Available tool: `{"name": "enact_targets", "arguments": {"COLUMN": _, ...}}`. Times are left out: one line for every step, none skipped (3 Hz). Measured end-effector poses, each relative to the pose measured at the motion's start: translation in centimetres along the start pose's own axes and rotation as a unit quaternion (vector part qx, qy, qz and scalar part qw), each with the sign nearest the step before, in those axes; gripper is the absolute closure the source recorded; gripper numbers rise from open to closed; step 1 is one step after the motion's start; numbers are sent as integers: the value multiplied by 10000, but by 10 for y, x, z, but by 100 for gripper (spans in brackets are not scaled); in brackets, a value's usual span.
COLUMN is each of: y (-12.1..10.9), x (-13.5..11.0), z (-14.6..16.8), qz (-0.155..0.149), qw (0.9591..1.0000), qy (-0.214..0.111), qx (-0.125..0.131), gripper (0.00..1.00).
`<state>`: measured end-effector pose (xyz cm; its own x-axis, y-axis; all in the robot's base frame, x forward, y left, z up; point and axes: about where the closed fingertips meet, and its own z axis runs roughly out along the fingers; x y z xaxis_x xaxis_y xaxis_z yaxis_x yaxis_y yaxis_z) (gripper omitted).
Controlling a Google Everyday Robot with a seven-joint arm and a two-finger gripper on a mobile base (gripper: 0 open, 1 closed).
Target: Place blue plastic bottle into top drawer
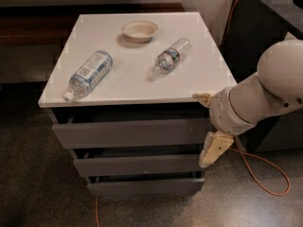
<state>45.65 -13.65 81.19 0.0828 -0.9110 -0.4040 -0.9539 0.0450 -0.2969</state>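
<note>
step: open top drawer (132, 132) | my fingers (210, 152) at its 3 o'clock end, grip unreadable | next: hook front, pull out

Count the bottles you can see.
2. The blue bottle lies near the cabinet's front left edge; the slim bottle lies mid-right. The tool hangs by the drawers' right side. None seem hidden.

**Dim corner, dark floor**

A white-topped cabinet (137, 79) stands on dark speckled floor (33, 188). Behind it runs a dark wooden ledge (33, 32); a black unit (255, 37) stands right. An orange cable (287, 186) loops below the gripper (215, 148) at the cabinet's right front.
</note>
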Motion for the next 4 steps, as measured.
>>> {"name": "enact_targets", "arguments": {"y": 6, "x": -5, "z": 16, "qz": 45, "qw": 9997, "qy": -233, "qx": -85, "gripper": 0}}
{"name": "enact_targets", "arguments": {"y": 11, "x": -19, "z": 37, "qz": -108, "qw": 9986, "qy": -485, "qx": -170, "gripper": 0}}
{"name": "enact_targets", "arguments": {"y": 17, "x": -29, "z": 71, "qz": -242, "qw": 9971, "qy": -664, "qx": -283, "gripper": 0}}
{"name": "enact_targets", "arguments": {"y": 20, "x": -30, "z": 92, "qz": -305, "qw": 9964, "qy": -719, "qx": -321, "gripper": 0}}
